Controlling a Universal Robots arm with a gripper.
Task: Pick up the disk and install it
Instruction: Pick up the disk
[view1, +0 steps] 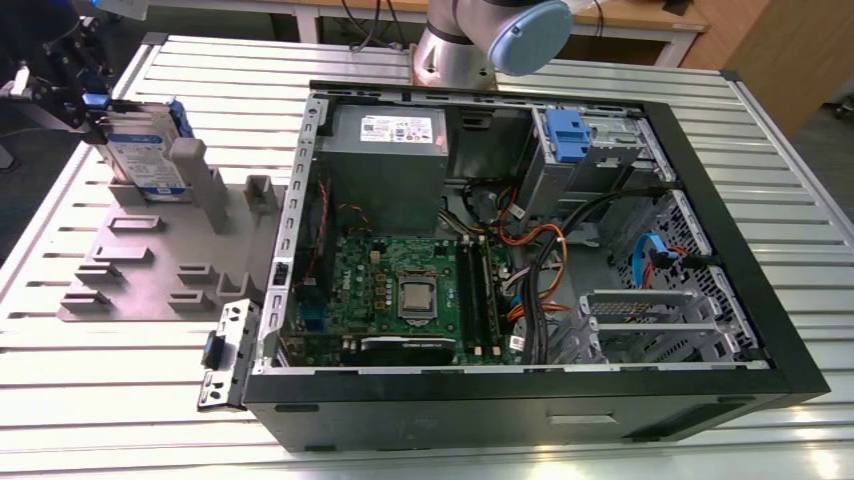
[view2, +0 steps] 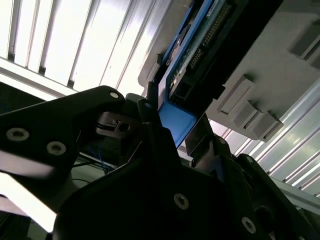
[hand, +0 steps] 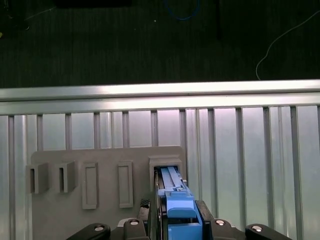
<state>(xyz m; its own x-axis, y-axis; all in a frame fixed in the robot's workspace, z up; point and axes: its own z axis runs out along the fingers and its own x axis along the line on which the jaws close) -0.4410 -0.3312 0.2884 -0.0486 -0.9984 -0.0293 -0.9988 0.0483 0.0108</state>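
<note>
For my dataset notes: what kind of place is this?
Probably a robotics lab bench for computer assembly: an open black desktop computer case lies on a ribbed aluminium table, beside a grey slotted plastic holder.

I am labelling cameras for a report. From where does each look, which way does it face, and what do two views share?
Exterior view: high above the slatted table, looking down on the open computer case and slotted holder; an arm joint shows.
First wrist view: on the arm, looking down past the pincer at the disk in the holder.
Second wrist view: close beside the pincer, facing the disk's circuit board.
Both wrist views share the disk's blue tab.
</note>
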